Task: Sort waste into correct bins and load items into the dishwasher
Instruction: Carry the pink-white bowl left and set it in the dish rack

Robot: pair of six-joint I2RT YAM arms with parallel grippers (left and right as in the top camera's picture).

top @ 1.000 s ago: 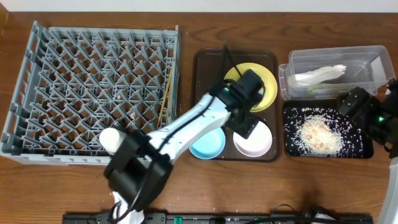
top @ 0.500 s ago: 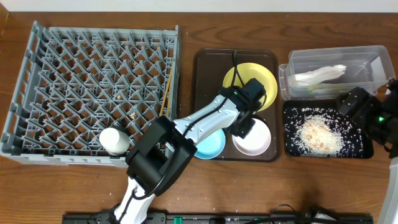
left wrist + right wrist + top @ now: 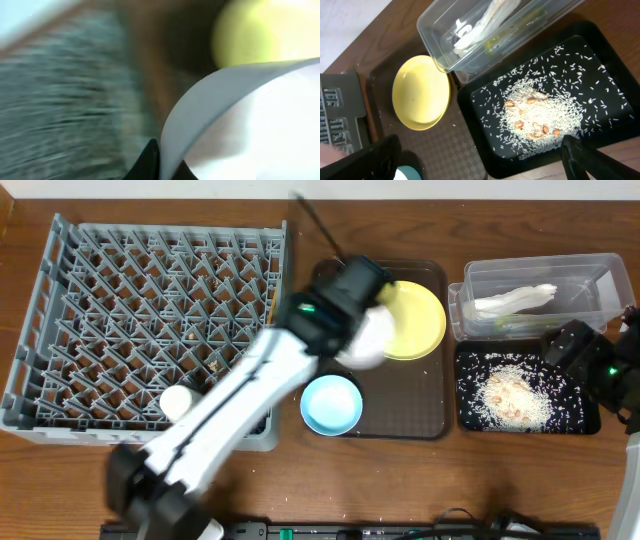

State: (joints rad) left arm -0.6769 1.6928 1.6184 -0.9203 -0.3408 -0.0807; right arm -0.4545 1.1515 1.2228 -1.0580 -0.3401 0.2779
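A brown wooden table fills the overhead view, and a pale strip is seen beyond its far edge. A dark brown serving tray lies at the middle.

Left of the serving tray, a grey dish rack is set, flecked with pale crumbs. Wooden chopsticks are laid along the rack's side nearest the tray.

Over the tray's far left part, a white bowl is held by the left gripper. Its jaws are closed narrowly on the bowl's rim, as the blurred left wrist view shows. A blue bowl sits on the tray's near left corner. A yellow plate rests on its far right part.

Right of the tray, at the far side, a clear tub is placed, with a white napkin and a green-tinged wrapper inside. Right of the tray, at the near side, a black tray holds a heap of rice.

The right gripper is seen above that black tray's right part. Its jaws are spread wide, and nothing is held or touched.
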